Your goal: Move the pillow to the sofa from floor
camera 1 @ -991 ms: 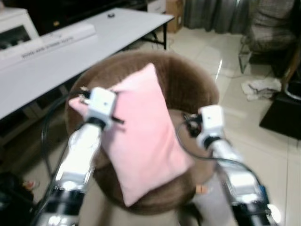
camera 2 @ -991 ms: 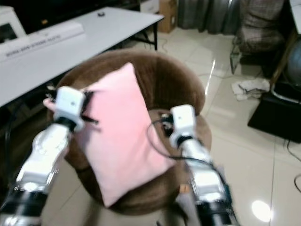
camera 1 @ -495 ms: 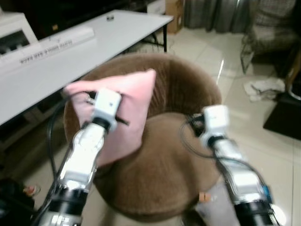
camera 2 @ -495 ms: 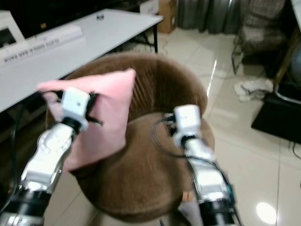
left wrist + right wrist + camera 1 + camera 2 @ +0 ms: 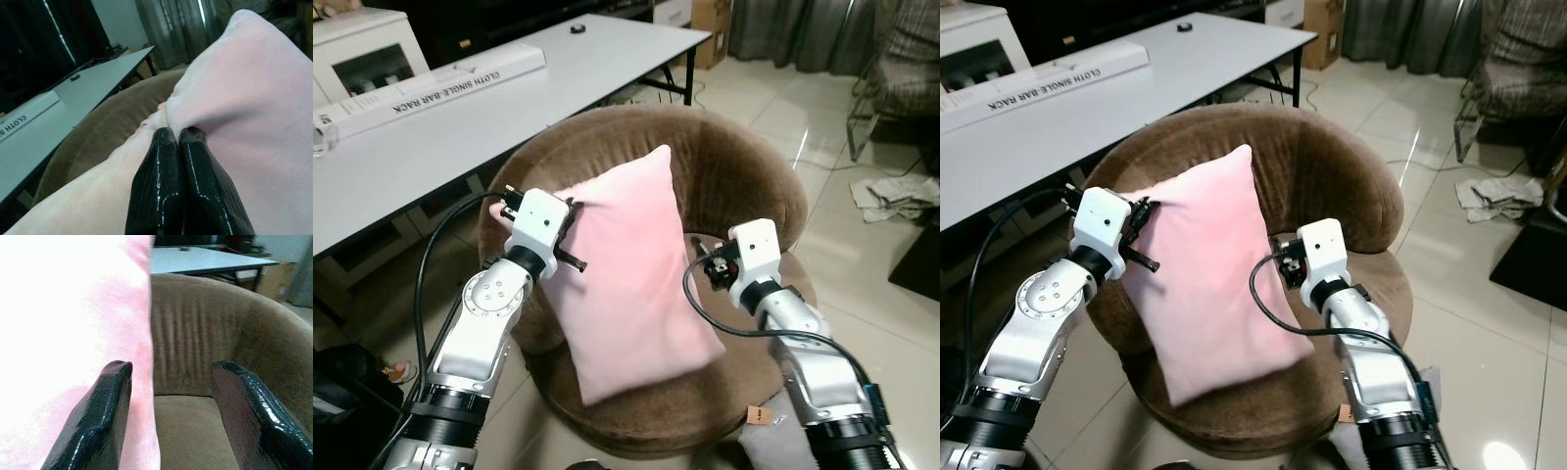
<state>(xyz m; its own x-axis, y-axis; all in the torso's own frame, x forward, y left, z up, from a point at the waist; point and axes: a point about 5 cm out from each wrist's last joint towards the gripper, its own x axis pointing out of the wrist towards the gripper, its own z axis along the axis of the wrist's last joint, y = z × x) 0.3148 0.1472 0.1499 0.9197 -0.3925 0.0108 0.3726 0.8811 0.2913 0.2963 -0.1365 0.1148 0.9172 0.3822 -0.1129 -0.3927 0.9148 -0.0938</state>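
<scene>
Placement step in hand: my left tool [image 5: 177,139] is clamped on the soft pink rectangular pillow [image 5: 631,269], held over the round brown velvet sofa [image 5: 734,162], my right tool [image 5: 168,396] spread apart beside it; next, lower and release.

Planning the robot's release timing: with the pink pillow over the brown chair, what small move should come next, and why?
Probably open the left gripper: it pinches the pink fabric pillow, which still hangs over the round brown armchair; the right gripper is open.
</scene>
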